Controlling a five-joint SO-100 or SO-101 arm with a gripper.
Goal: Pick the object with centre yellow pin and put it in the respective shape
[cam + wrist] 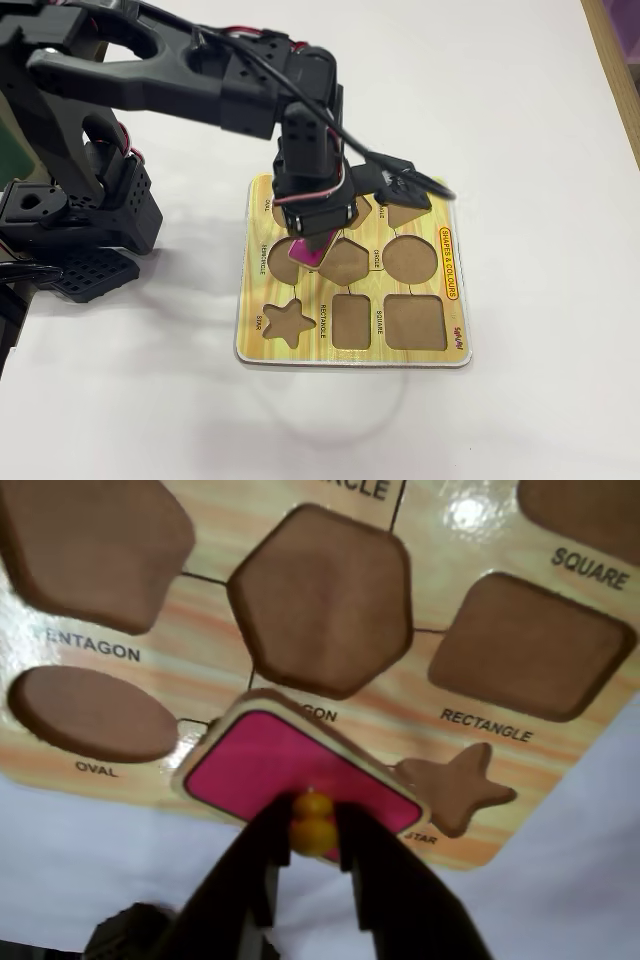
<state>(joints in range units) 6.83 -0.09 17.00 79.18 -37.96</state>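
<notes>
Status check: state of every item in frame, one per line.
end effector: shut on the pink piece's yellow knob
pink piece: gripped, held over the board, not seated in any cutout
rectangle cutout: empty
star cutout: empty
hexagon cutout: empty
oval cutout: empty
pentagon cutout: empty
square cutout: empty
puzzle board: flat on the table

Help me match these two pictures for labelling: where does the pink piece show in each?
Wrist view: pink piece sits low centre, its yellow knob pinched by the tool.
Fixed view: it peeks out under the arm, over the board's left-middle.
Shared landmark: the star cutout.
</notes>
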